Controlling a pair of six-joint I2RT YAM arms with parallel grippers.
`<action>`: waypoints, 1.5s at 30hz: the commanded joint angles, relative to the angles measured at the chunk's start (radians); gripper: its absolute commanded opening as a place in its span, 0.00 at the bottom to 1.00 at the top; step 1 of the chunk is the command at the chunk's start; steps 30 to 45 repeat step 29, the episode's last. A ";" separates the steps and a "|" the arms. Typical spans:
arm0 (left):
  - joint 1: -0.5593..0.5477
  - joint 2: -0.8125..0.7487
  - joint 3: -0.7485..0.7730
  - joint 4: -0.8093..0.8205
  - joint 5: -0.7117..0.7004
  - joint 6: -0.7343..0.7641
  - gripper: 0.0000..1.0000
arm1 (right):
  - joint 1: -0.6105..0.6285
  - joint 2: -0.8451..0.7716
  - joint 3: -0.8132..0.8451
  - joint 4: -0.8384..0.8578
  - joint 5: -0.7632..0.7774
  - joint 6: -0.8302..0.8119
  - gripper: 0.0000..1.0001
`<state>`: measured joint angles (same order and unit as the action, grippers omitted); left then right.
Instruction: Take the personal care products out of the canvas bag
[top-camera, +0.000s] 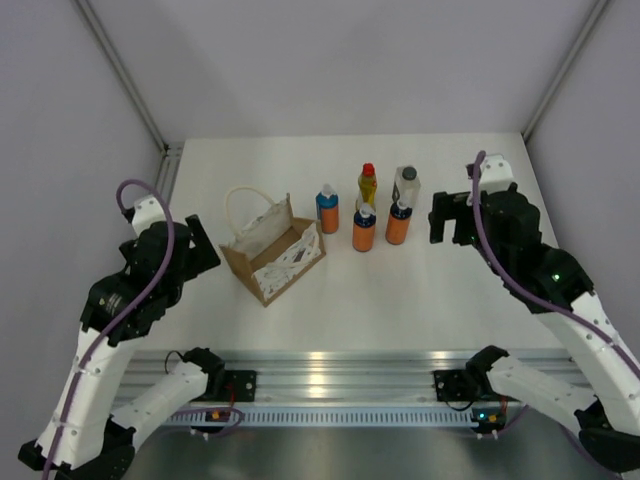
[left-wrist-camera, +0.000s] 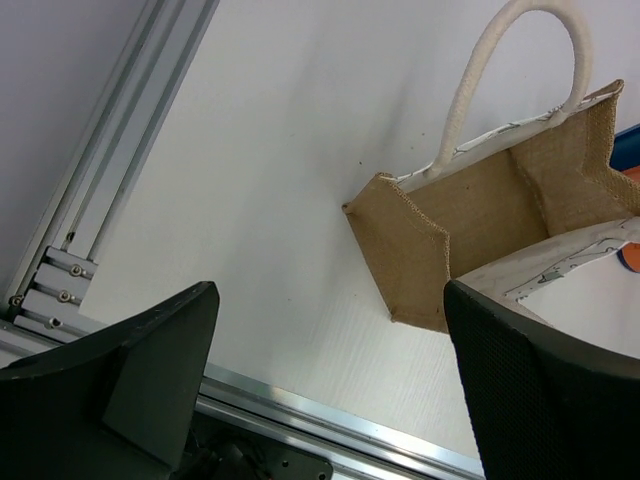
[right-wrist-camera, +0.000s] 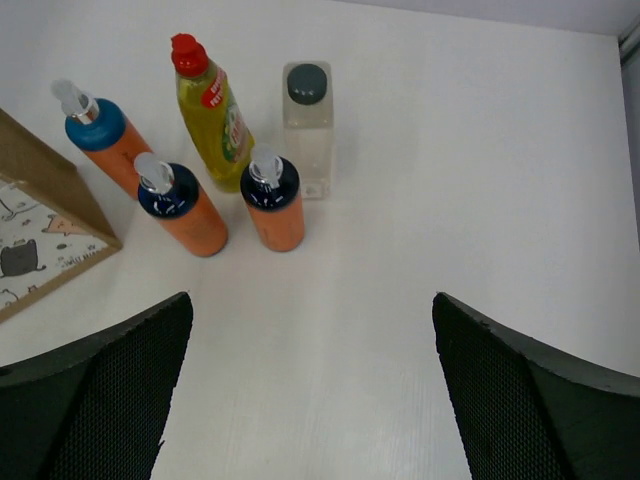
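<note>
The tan canvas bag (top-camera: 268, 262) with a white patterned side stands left of centre, its white loop handle (top-camera: 243, 205) lying toward the back. No bottle shows inside it in the left wrist view (left-wrist-camera: 470, 215). Five bottles stand upright on the table to its right: a yellow one with a red cap (top-camera: 367, 185), a pale translucent one with a dark cap (top-camera: 406, 184), and three orange ones (top-camera: 327, 210) (top-camera: 364, 231) (top-camera: 398, 224). They also show in the right wrist view (right-wrist-camera: 212, 115) (right-wrist-camera: 306, 125) (right-wrist-camera: 272, 205). My left gripper (top-camera: 200, 245) (left-wrist-camera: 328, 300) is open and empty left of the bag. My right gripper (top-camera: 445, 218) (right-wrist-camera: 311, 305) is open and empty right of the bottles.
An aluminium rail (top-camera: 330, 365) runs along the table's near edge and another (left-wrist-camera: 110, 150) along its left side. Grey walls enclose the table on three sides. Bare white tabletop (top-camera: 400, 300) lies in front of the bottles.
</note>
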<state>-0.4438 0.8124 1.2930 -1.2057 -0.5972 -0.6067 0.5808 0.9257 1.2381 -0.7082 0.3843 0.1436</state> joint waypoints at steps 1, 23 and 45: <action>0.002 -0.047 -0.027 -0.003 -0.026 0.007 0.98 | -0.013 -0.125 -0.057 -0.141 0.071 0.027 0.99; 0.001 -0.128 -0.083 -0.026 -0.087 0.032 0.98 | -0.013 -0.366 -0.143 -0.300 0.245 0.132 1.00; 0.001 -0.134 -0.081 -0.026 -0.093 0.030 0.98 | -0.013 -0.352 -0.132 -0.298 0.246 0.156 0.99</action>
